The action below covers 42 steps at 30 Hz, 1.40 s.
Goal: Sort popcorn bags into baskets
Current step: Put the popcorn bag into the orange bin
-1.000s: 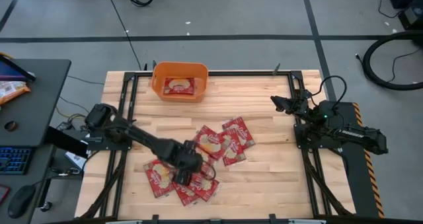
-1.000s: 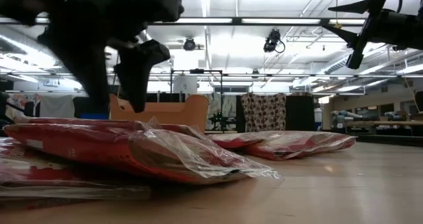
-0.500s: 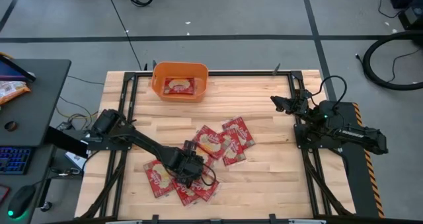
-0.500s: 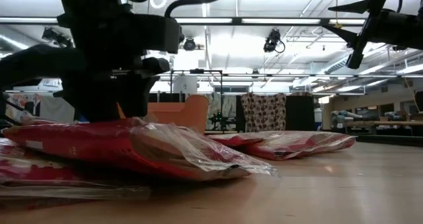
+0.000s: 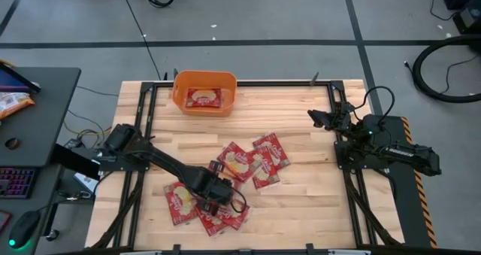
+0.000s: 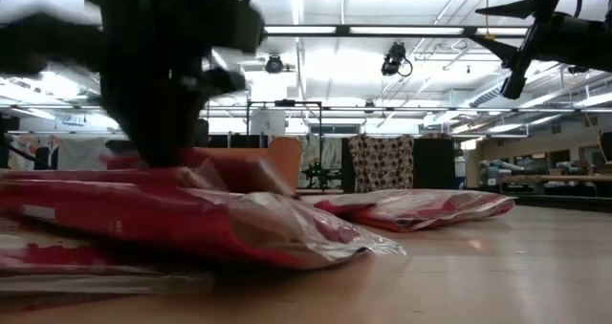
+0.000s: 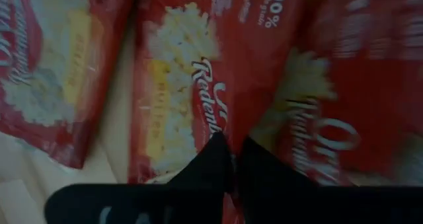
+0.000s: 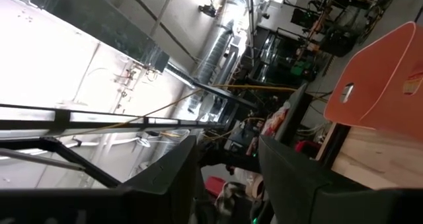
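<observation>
Red foil popcorn bags (image 5: 239,168) lie in a loose overlapping heap on the wooden bench (image 5: 301,202), towards its near middle. One more red bag (image 5: 204,98) already sits flat inside the orange basket (image 5: 180,97), which stands at the far edge of the bench, well apart from the heap.

From the left side, the left arm reaches low across the boards, and its left end effector (image 5: 213,206) is pressed down into the near part of the heap. Seen from its own wrist, the two dark fingers (image 7: 205,168) stand almost together, pinching a fold of the top bag (image 7: 192,92), a red packet with pale yellow popcorn printed on it. Other packets lie just beside that one on either side, partly under it. At bench height the arm shows as a dark blur standing on the nearest bag (image 6: 191,214), whose clear crinkled edge trails onto the wood.

Over on the right side, the right arm waits folded near the bench's edge, its right end effector (image 5: 322,118) raised clear of the boards with fingers partly open and nothing between them.
</observation>
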{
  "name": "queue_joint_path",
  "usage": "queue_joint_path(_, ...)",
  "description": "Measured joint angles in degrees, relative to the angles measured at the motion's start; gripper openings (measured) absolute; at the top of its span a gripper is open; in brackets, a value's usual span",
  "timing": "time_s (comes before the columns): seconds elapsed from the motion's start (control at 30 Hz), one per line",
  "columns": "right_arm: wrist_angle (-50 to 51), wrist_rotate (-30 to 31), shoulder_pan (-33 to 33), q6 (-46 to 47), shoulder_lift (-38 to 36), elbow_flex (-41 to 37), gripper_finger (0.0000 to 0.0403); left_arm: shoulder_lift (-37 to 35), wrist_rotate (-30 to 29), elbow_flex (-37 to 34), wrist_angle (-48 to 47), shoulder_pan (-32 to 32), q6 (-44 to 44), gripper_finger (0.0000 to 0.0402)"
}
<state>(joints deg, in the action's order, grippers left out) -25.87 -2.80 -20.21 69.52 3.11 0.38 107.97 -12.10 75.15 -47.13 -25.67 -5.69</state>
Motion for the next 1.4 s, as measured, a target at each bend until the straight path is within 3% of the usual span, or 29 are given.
queue_joint_path(0.23,-0.28,0.12,-0.01,-0.07,-0.02,0.00,0.0168,-9.31,4.58,1.30,-6.67,4.12,2.58,0.0020)
queue_joint_path(0.6,-0.65,0.67,0.00,-0.20,-0.02,0.00,0.0168,-19.42,-5.99,1.23,-16.03,23.47,13.25,0.0021)
queue_joint_path(0.77,-0.67,0.87,-0.02,-0.22,-0.02,0.00,0.0168,-19.86,-9.22,1.23,-15.37,34.26,18.44,0.0021)
queue_joint_path(1.0,-0.66,3.32,-0.01,-0.20,-0.02,0.00,0.0168,-19.86,-8.98,1.23,-11.01,46.49,26.51,0.0021)
queue_joint_path(1.23,-0.66,5.23,0.00,-1.08,-0.02,0.00,0.0168,-18.29,-1.10,1.23,-8.75,57.84,28.12,0.0034)
queue_joint_path(1.4,-0.66,7.73,0.00,-2.40,-0.02,0.00,0.0168,-14.39,0.71,1.23,-6.23,62.10,28.93,0.0045)
